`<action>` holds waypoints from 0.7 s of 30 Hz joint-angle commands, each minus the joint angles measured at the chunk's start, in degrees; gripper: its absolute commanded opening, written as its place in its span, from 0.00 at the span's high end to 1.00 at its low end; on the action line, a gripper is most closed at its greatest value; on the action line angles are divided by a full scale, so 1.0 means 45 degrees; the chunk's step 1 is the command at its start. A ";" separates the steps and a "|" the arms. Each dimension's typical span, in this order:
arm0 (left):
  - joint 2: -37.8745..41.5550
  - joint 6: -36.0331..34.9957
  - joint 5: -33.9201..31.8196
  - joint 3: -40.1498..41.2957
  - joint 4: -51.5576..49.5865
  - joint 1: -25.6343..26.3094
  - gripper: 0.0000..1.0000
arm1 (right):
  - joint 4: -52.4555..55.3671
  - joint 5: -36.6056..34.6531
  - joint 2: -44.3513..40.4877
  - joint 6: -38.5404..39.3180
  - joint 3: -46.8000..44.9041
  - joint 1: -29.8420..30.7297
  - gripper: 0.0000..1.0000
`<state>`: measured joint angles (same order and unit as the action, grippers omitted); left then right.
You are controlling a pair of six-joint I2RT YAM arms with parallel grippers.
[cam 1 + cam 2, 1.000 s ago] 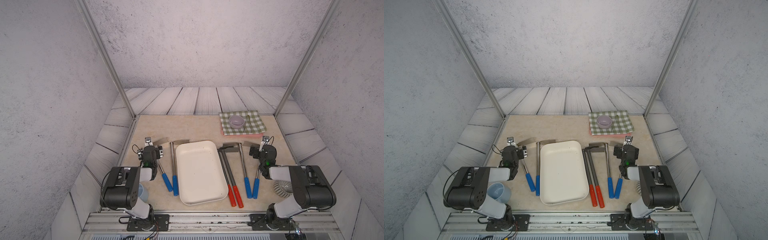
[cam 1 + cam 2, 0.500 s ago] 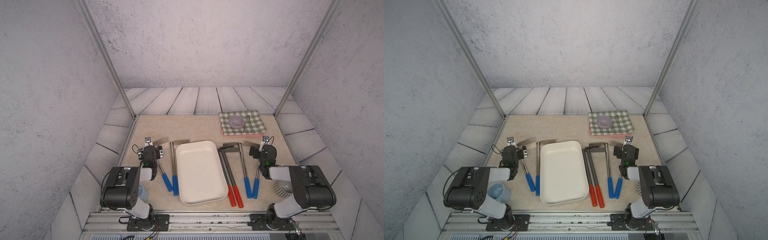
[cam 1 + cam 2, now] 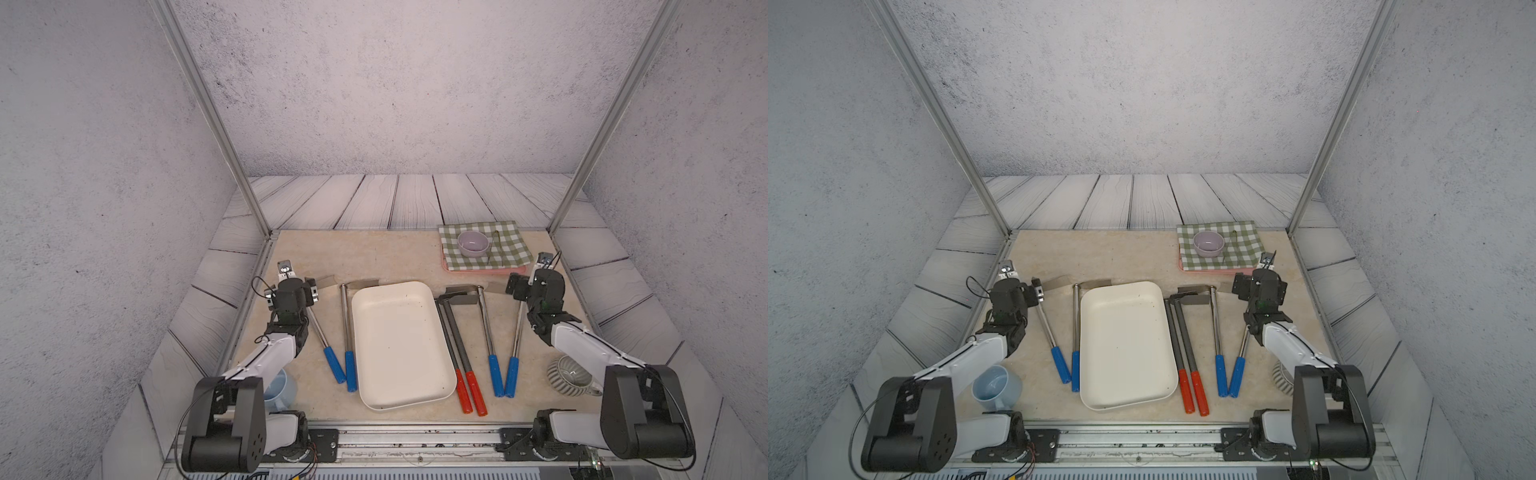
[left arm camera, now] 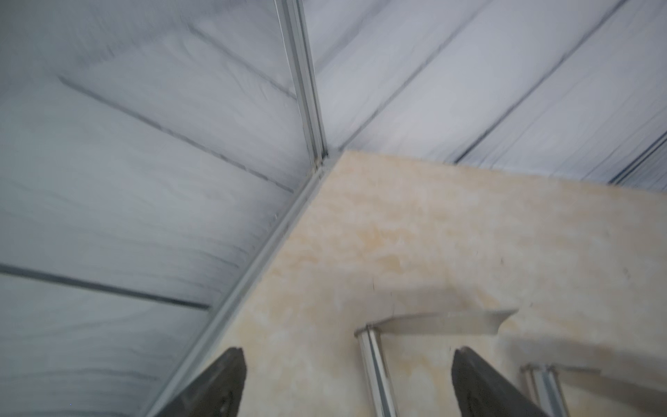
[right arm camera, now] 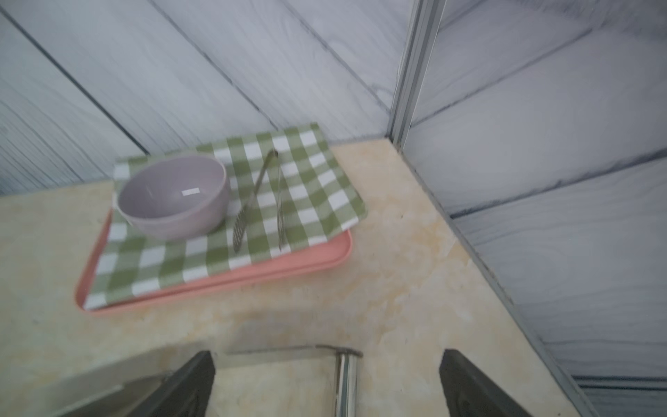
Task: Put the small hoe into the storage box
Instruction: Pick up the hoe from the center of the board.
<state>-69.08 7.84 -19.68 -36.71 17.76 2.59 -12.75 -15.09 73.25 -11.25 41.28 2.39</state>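
Note:
The storage box (image 3: 399,345) (image 3: 1125,345), a cream-white shallow tray, lies empty mid-table. Several small hoes lie beside it: two blue-handled (image 3: 328,336) (image 3: 347,332) on its left, two red-handled (image 3: 457,345) and two blue-handled (image 3: 486,328) (image 3: 516,332) on its right. My left gripper (image 3: 305,291) (image 4: 348,382) is open and well above the leftmost hoe, whose shaft (image 4: 375,368) runs below the fingers (image 4: 223,382) just behind the blade. My right gripper (image 3: 525,291) (image 5: 328,386) is open over the rightmost hoe, its shaft (image 5: 346,382) well below the fingers (image 5: 472,386).
A pink tray with a green checked cloth (image 3: 486,249) (image 5: 216,234) sits at the back right, bearing a lilac bowl (image 3: 472,243) and metal tongs (image 5: 252,202). A blue cup (image 3: 996,388) stands by the left arm's base. A grey ribbed object (image 3: 567,374) lies front right. Metal posts (image 4: 306,108) mark the back corners.

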 commanded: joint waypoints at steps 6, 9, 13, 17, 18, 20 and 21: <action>0.1478 0.3654 0.1425 -0.3820 -1.0358 -0.0031 0.31 | 0.8984 0.1499 -0.1048 -0.4167 0.3185 0.0364 0.01; 0.1462 0.3839 0.2958 -0.4253 -1.1545 0.0020 0.36 | 1.0850 0.1933 -0.1077 -0.4103 0.4339 0.1059 0.01; 0.1117 0.3538 0.3788 -0.4796 -1.3000 0.0071 0.50 | 1.2543 0.1540 -0.1408 -0.3918 0.5124 0.2428 0.01; 0.0232 0.3120 0.4645 -0.5441 -1.4061 0.0161 0.52 | 1.3624 0.1808 -0.1433 -0.3831 0.5425 0.3155 0.01; -0.0038 0.2972 0.4860 -0.5562 -1.4247 0.0214 0.53 | 1.3793 0.1871 -0.1421 -0.3791 0.5454 0.3231 0.01; -0.0535 0.2789 0.4923 -0.5634 -1.4423 0.0446 0.50 | 1.4051 0.1996 -0.1467 -0.3646 0.5456 0.3272 0.01; -0.0774 0.2658 0.4917 -0.5679 -1.4453 0.0631 0.49 | 1.4161 0.2004 -0.1504 -0.3589 0.5437 0.3272 0.01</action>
<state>-70.54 21.74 -0.36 -60.97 -42.33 3.97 45.21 -6.94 67.53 -27.64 64.95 16.93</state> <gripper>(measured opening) 0.504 0.988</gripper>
